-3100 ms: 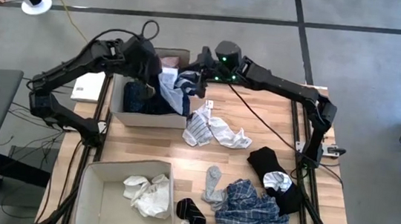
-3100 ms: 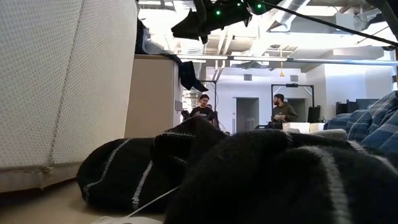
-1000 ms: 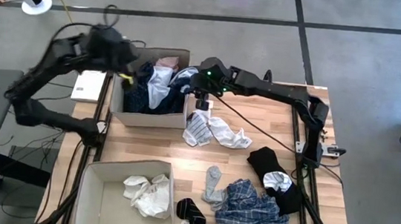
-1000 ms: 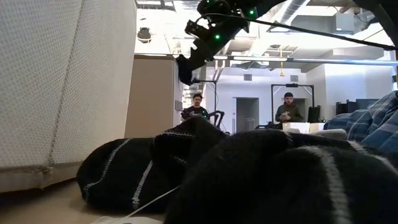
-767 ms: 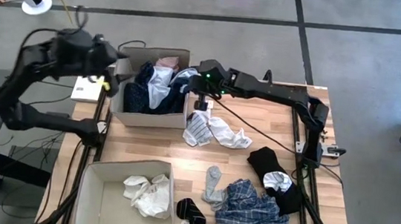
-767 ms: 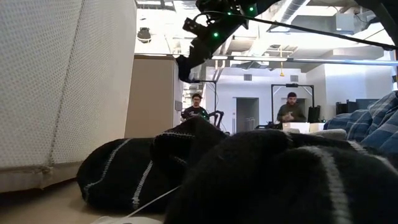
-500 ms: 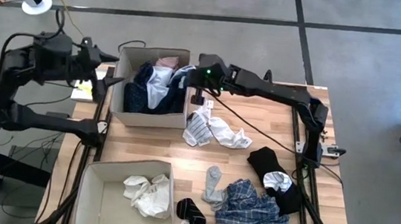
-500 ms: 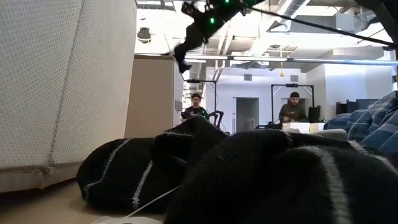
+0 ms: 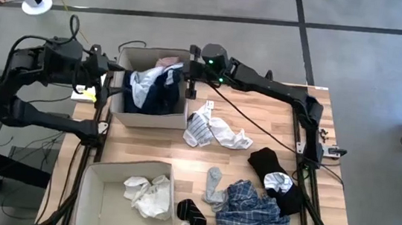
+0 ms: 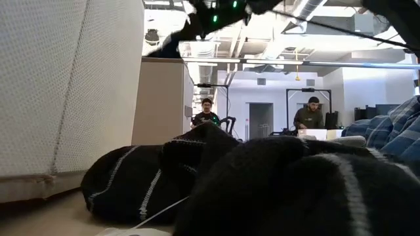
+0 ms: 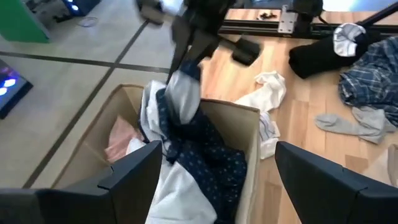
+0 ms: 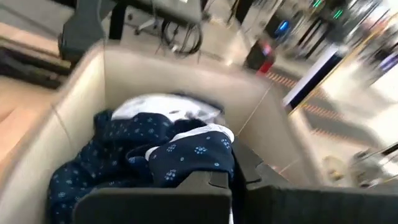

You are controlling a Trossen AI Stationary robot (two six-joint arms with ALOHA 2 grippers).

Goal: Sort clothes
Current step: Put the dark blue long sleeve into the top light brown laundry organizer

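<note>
The left gripper (image 11: 214, 180) is hanging above a cardboard box (image 11: 249, 134), its two dark fingers (image 11: 134, 174) standing wide apart; inside the box a navy dotted garment (image 11: 208, 155) is lying over a white one (image 11: 180, 193), with a pink one (image 11: 121, 138) against the far wall; the right gripper (image 11: 186, 59) is pinching white and navy cloth over the box; beside the box, on the table (image 11: 305, 143), a white garment (image 11: 267, 93) is lying, then a grey sock (image 11: 354, 122), a plaid shirt (image 11: 373, 71) and black clothing (image 11: 323, 53) nearer the far edge.
</note>
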